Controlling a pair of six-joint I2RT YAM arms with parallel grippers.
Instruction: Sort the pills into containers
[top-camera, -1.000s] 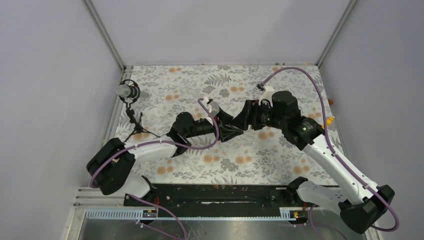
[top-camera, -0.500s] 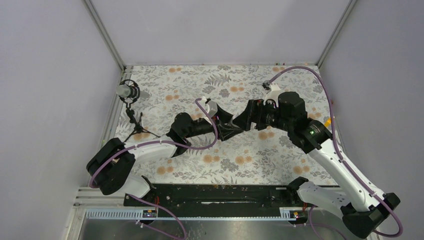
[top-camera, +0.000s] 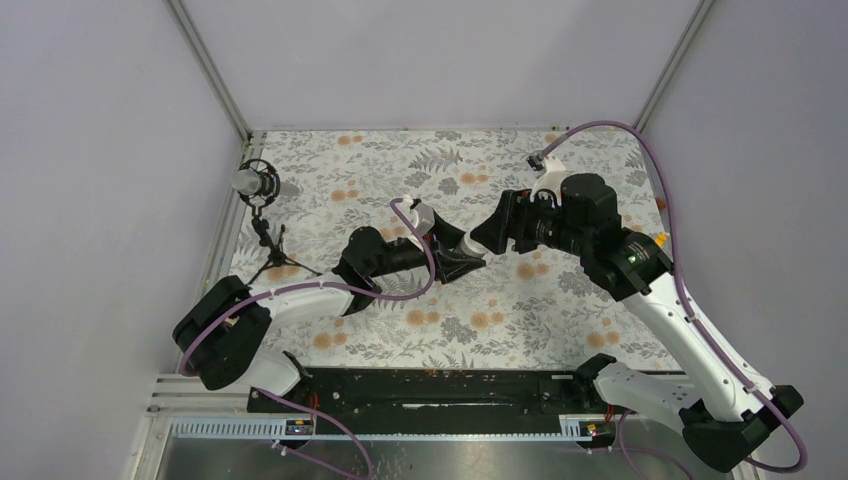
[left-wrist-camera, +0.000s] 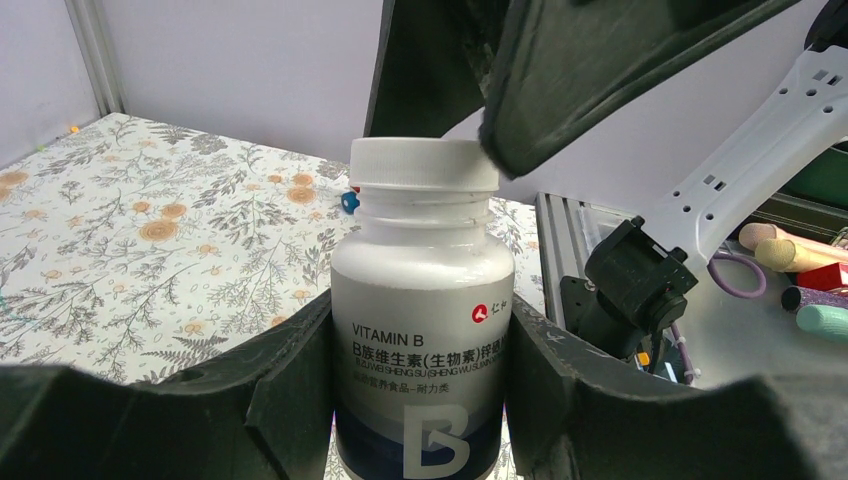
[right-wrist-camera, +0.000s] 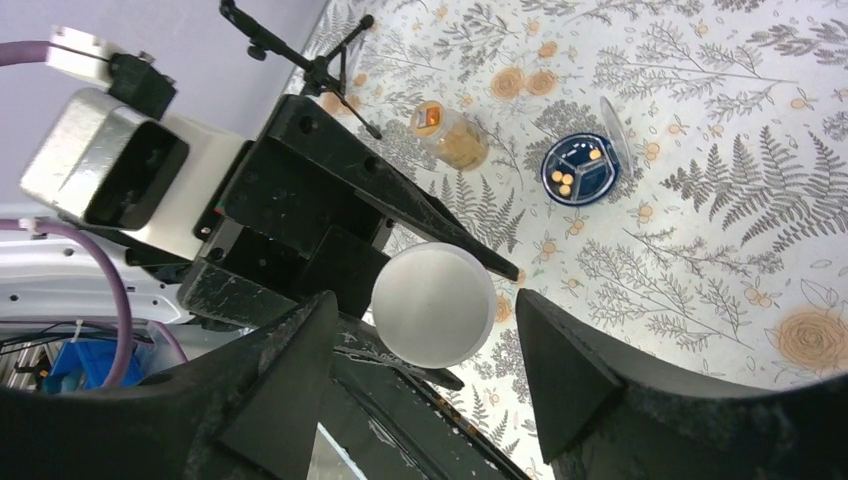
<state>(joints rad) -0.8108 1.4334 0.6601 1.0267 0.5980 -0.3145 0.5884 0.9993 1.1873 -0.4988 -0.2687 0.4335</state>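
My left gripper (left-wrist-camera: 418, 330) is shut on a white and dark-blue bottle (left-wrist-camera: 422, 300) marked VITAMIN B and holds it upright above the table. Its white cap (right-wrist-camera: 433, 305) is on. My right gripper (right-wrist-camera: 428, 310) hangs open just above the cap, one finger (left-wrist-camera: 600, 70) beside it, apart from it. In the top view the two grippers meet at mid table, left gripper (top-camera: 462, 258) and right gripper (top-camera: 487, 232). An amber bottle (right-wrist-camera: 450, 138) with orange pills inside stands on the mat. Orange pills (right-wrist-camera: 566, 178) sit in a small dark-blue round dish (right-wrist-camera: 580, 170).
A clear lid (right-wrist-camera: 612, 125) leans next to the blue dish. A microphone on a tripod (top-camera: 258, 183) stands at the back left of the flowered mat (top-camera: 400, 330). The table's metal edge rail (left-wrist-camera: 556, 240) runs on the right.
My right gripper has drawn back a little up and to the right from the bottle top. The left gripper keeps its hold on the bottle.
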